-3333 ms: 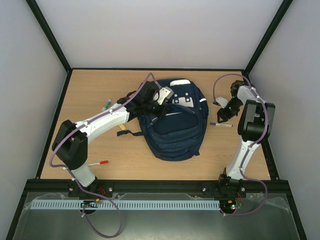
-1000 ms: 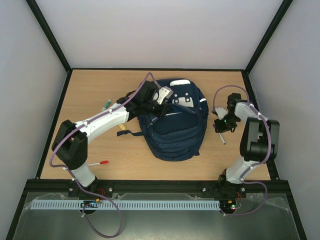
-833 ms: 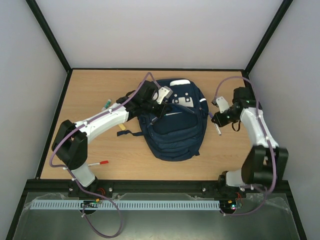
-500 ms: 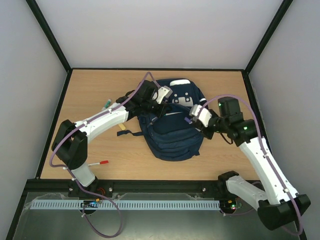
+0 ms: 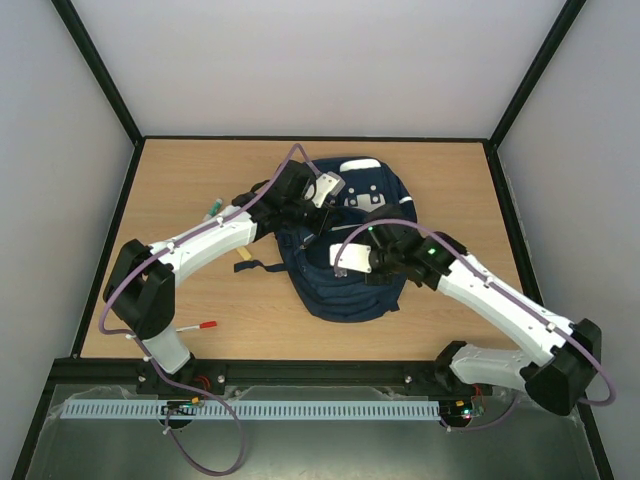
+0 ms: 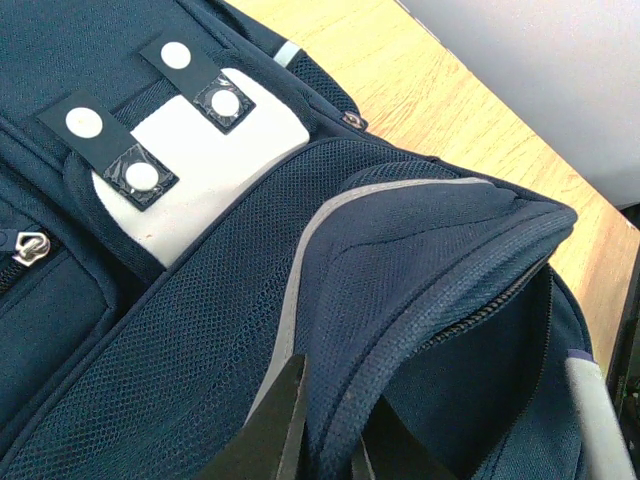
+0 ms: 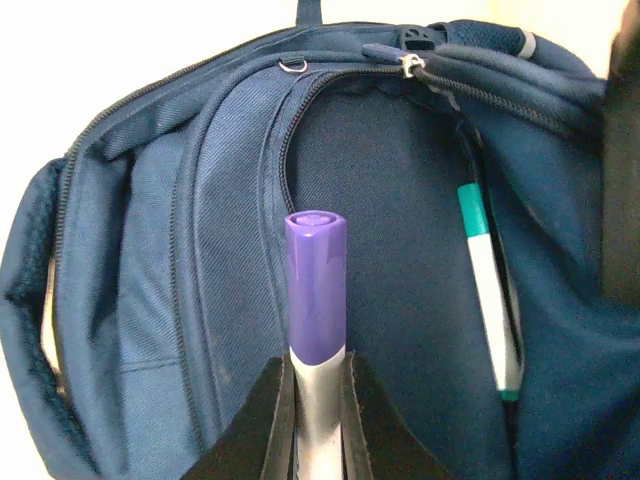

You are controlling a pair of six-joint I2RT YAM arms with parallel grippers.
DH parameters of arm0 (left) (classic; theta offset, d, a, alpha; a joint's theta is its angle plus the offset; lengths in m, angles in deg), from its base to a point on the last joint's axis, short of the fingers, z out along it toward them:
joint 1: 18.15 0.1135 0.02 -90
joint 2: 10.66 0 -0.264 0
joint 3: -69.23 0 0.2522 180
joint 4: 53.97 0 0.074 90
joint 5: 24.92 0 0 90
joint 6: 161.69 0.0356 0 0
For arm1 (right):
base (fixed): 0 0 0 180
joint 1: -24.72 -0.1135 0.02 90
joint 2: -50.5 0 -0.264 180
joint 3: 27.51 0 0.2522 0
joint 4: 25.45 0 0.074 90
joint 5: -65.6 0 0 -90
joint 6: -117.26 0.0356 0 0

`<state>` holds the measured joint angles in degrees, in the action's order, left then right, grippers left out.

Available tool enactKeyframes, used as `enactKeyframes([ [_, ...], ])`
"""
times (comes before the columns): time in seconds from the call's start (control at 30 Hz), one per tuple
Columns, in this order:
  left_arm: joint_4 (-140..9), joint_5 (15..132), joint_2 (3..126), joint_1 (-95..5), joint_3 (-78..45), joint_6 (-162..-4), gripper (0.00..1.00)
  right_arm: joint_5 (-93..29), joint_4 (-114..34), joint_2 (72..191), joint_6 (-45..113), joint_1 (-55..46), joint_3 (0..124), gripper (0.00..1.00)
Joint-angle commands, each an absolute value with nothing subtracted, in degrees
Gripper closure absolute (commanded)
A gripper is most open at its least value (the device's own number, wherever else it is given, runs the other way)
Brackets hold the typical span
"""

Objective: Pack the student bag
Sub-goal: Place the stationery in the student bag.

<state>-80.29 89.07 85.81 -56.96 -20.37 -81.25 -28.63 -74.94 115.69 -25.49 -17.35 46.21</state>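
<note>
1. While your left gripper (image 6: 330,420) is clenched on the lip of the student bag (image 5: 340,295), a large navy blue fabric backpack, the zipped mouth is held lifted, leaving a gap for loading.
2. The bag lies mid-way across the light wooden tabletop (image 5: 200,180); a teal-capped white marker (image 7: 490,290) is already inside it.
3. Your right gripper (image 7: 318,385) grasps a purple-capped grey marker (image 7: 316,290), cap forward, aimed at that opening; insertion looks next.
</note>
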Motion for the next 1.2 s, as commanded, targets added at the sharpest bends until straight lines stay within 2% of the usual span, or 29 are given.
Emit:
enactKeyframes([
  [0.0,-77.2,90.3,85.0,-55.9,-23.3,-82.6,0.95,-17.2,-71.4,118.8,-31.8,-22.0,47.6,0.99],
  [0.3,-77.7,90.4,84.9,-55.9,-23.7,-82.4,0.97,-3.7,-59.5,123.5,-38.8,-24.9,44.3,0.97],
  [0.47,-77.6,90.8,84.6,-55.9,-23.7,-82.6,0.97,-2.2,-55.7,124.2,-38.9,-24.9,42.2,0.77],
  [0.67,-77.6,90.9,84.4,-55.9,-23.7,-82.7,0.97,-2.3,-56.1,123.6,-36.6,-24.9,41.9,0.71],
  [0.8,-77.6,90.8,84.4,-55.9,-23.6,-82.6,0.97,-6.6,-59.8,122.2,-31.3,-24.2,44.3,0.71],
  [1.0,-78.3,89.9,85.6,-56.4,-23.8,-82.2,0.96,-24.7,-66.0,116.3,-17.4,-15.9,49.5,0.68],
  [1.07,-79.5,88.4,86.1,-57.7,-24.2,-81.1,0.91,-28.7,-64.8,113.1,-12.3,-12.8,47.7,0.67],
  [1.1,-80.3,86.9,86.4,-58.7,-24.5,-80.0,0.85,-30.0,-63.3,111.1,-9.5,-11.2,46.2,0.66],
  [1.17,-81.7,81.9,86.8,-61.5,-24.4,-79.0,0.54,-32.1,-59.2,107.2,-2.6,-7.1,43.3,0.66],
])
